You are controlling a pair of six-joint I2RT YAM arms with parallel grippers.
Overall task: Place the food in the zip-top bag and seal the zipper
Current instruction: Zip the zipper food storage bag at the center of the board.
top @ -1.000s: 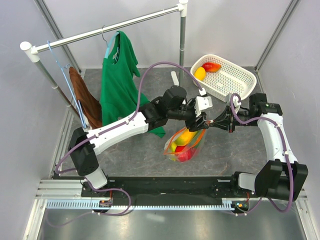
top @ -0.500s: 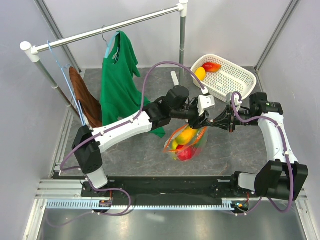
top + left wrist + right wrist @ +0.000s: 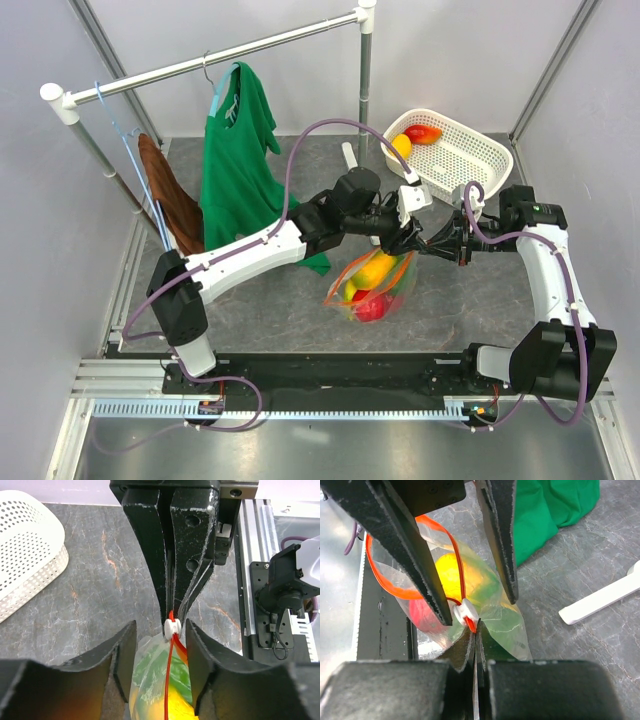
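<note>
Orange-red zipper (image 3: pixel 385 585) end pinched tight in clenched right gripper (image 3: pixel 475 626), anchoring zip-top bag (image 3: pixel 505 625); left gripper (image 3: pixel 160 625) gapes astride white slider (image 3: pixel 171 626), likely poised to draw it closed.

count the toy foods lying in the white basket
2. A yellow lemon and a red-yellow mango lie side by side at the far left end of the white basket. The top view looks into it, so hidden ones are unlikely.
</note>
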